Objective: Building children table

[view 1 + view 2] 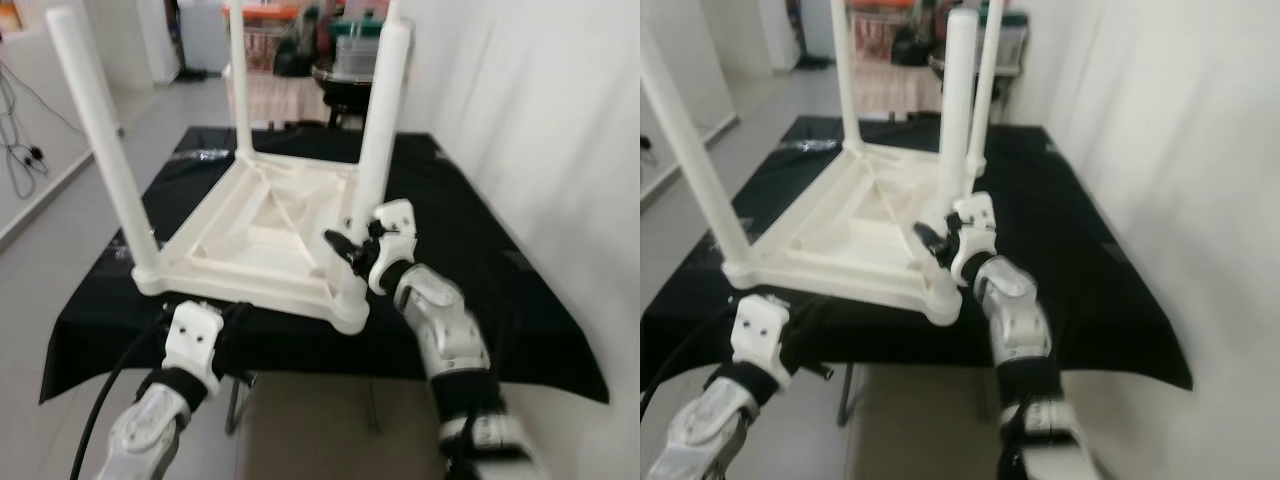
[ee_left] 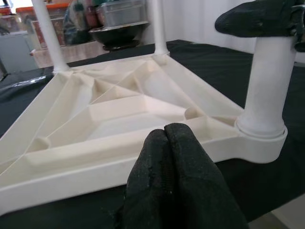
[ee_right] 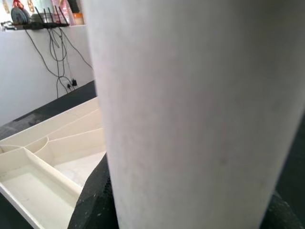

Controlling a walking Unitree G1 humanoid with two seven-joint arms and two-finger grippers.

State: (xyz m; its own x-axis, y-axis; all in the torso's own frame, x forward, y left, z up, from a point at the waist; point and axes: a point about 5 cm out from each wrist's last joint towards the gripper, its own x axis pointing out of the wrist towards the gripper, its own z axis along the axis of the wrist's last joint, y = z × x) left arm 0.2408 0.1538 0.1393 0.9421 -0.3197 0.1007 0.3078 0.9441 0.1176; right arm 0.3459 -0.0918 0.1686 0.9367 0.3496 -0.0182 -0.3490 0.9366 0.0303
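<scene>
The two head views look forward and down from the near edge of the black-covered surface [image 1: 480,220], set side by side, and both take in the upturned white table [image 1: 262,235] with both arms. The left wrist view sits low at the near edge, facing far along the table's underside toward the near right leg [image 2: 268,81]. The right wrist view presses close against that same leg [image 3: 190,109], looking left across the ribbed underside.
</scene>
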